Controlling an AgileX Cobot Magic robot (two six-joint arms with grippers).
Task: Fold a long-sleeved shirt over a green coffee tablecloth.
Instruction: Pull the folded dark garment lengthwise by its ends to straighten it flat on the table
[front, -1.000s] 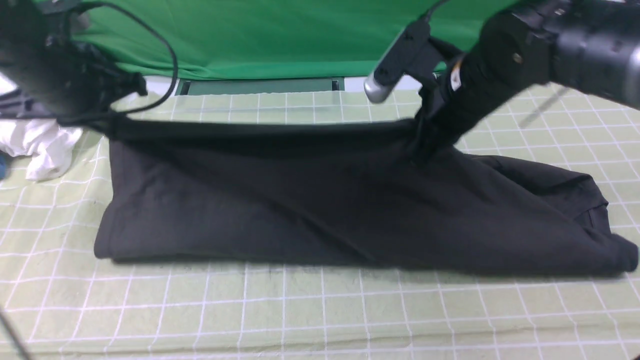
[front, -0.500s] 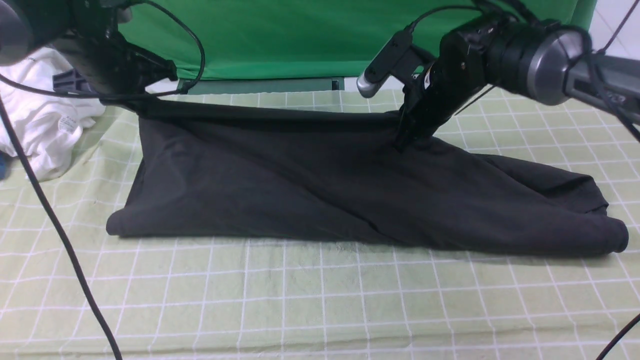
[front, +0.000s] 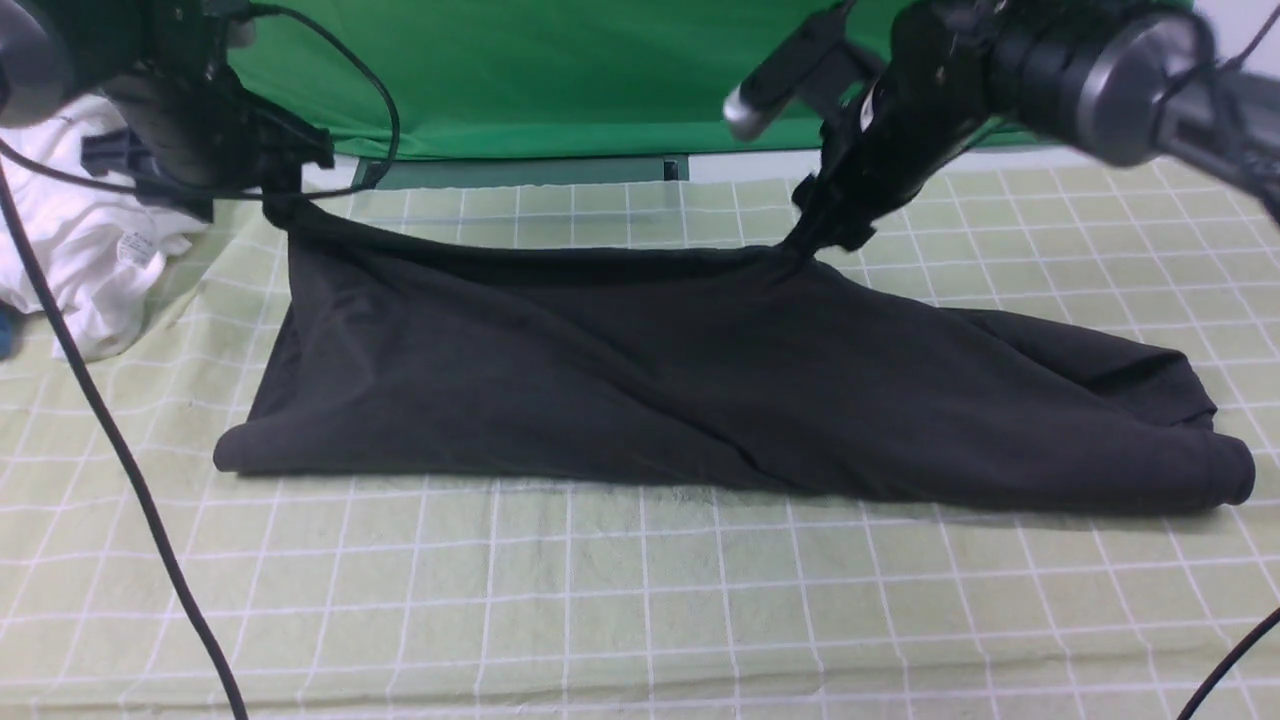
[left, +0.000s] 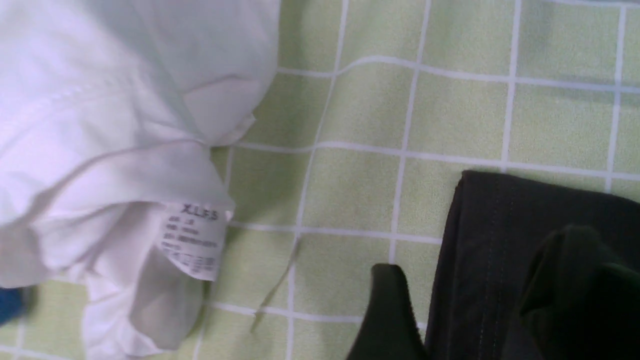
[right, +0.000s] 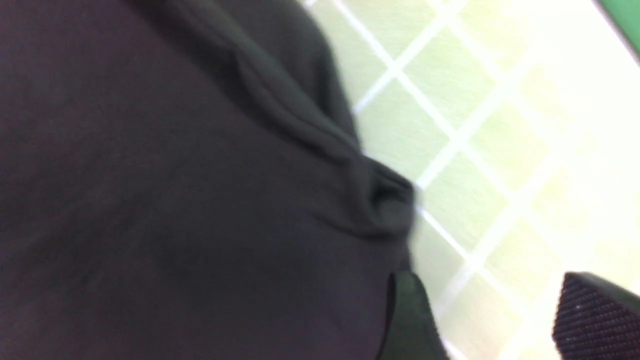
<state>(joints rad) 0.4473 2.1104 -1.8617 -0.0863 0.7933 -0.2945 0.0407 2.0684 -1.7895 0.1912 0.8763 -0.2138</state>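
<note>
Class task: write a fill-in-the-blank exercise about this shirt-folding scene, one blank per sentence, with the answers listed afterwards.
1. The shirt spread on the checked tablecloth is ___ in colour.
2. The crumpled garment at the table's left side is ___ in colour.
3. The tablecloth's thin white lines form a grid of ___.
4. The jaws of the right pincer stand ___.
Missing words: black; white; squares; open.
</note>
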